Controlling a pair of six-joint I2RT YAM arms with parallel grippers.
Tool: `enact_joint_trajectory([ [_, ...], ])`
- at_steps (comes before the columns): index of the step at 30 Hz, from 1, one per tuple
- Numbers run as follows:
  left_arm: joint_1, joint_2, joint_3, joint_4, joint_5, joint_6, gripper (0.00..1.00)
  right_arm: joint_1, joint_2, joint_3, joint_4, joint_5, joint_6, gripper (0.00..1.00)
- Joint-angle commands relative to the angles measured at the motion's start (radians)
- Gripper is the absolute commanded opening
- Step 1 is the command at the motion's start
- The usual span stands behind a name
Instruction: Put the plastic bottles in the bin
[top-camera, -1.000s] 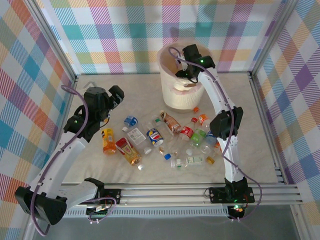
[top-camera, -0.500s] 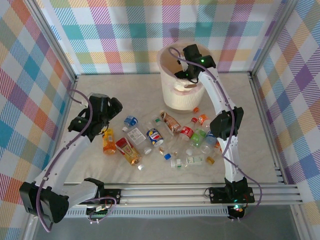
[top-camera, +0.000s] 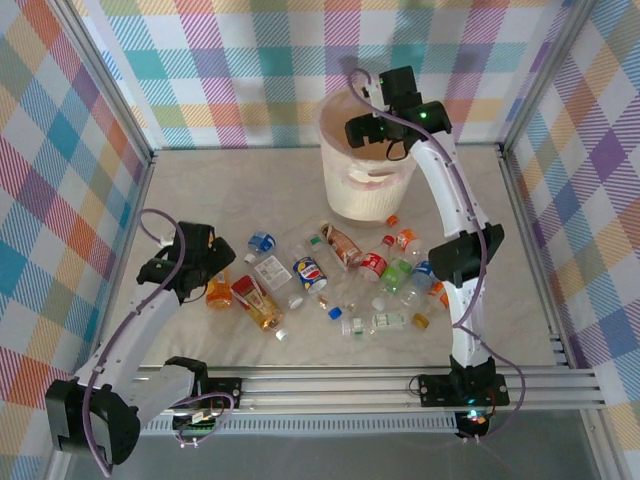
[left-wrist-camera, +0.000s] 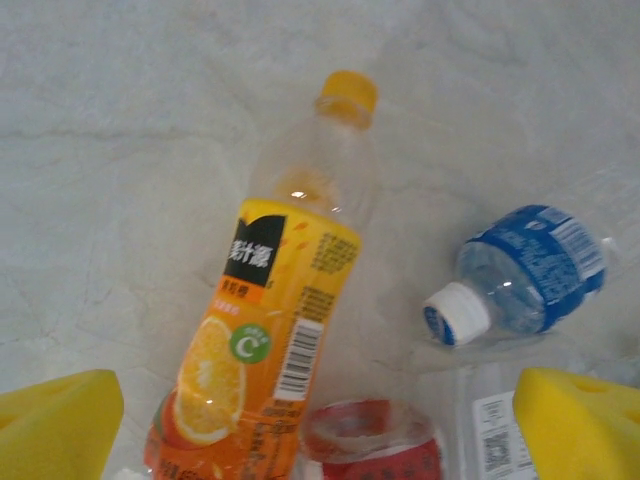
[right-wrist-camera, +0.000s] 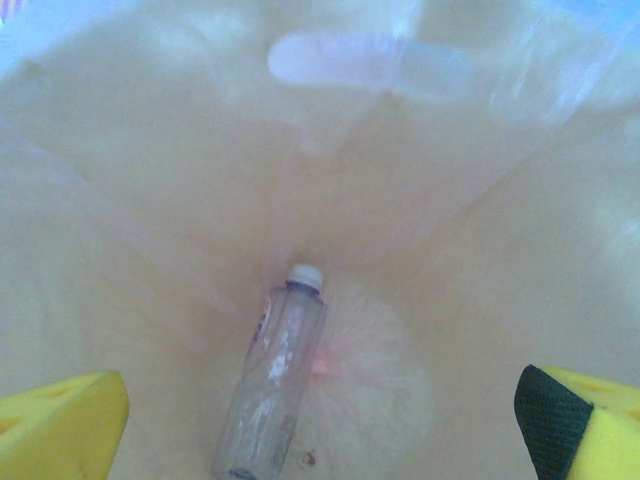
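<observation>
Several plastic bottles (top-camera: 340, 285) lie scattered on the table in front of the bin (top-camera: 362, 198), a large cream-white bucket at the back. My right gripper (top-camera: 372, 132) hangs open over the bin's mouth. Between its yellow pads (right-wrist-camera: 60, 425) I look down at a clear bottle (right-wrist-camera: 275, 380) lying on the bin's floor (right-wrist-camera: 420, 380). My left gripper (top-camera: 203, 266) is low over the left end of the pile, open, its pads (left-wrist-camera: 55, 420) apart on either side of an orange-juice bottle (left-wrist-camera: 285, 300). Beside that lie a red-labelled bottle (left-wrist-camera: 385, 445) and a blue-labelled bottle (left-wrist-camera: 525, 270).
A clear bottle with a white label (left-wrist-camera: 490, 435) lies by the left gripper's right pad. An orange bottle cap sits near the bin's foot. Metal frame posts (top-camera: 520, 190) and checked walls close in the table; a rail (top-camera: 400, 380) runs along the near edge.
My right gripper has opened above the bin and moved up. My left arm has come down and forward over the orange-juice bottle, still open.
</observation>
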Motion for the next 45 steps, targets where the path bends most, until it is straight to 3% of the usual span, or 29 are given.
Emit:
enact_joint_trajectory([
  [1, 0.032, -0.024, -0.046, 0.002, 0.048, 0.024, 1.0, -0.002, -0.061, 0.027, 0.066, -0.007, 0.018, 1.0],
  [14, 0.106, 0.059, -0.138, 0.129, 0.128, 0.053, 1.0, -0.002, -0.192, -0.088, 0.062, -0.029, 0.147, 1.0],
  [27, 0.178, 0.263, -0.15, 0.252, 0.185, 0.044, 0.95, 0.0, -0.292, -0.255, 0.116, -0.025, 0.171, 1.0],
  [45, 0.219, 0.335, -0.161, 0.3, 0.172, -0.011, 0.61, 0.001, -0.426, -0.46, 0.218, -0.071, 0.196, 1.0],
])
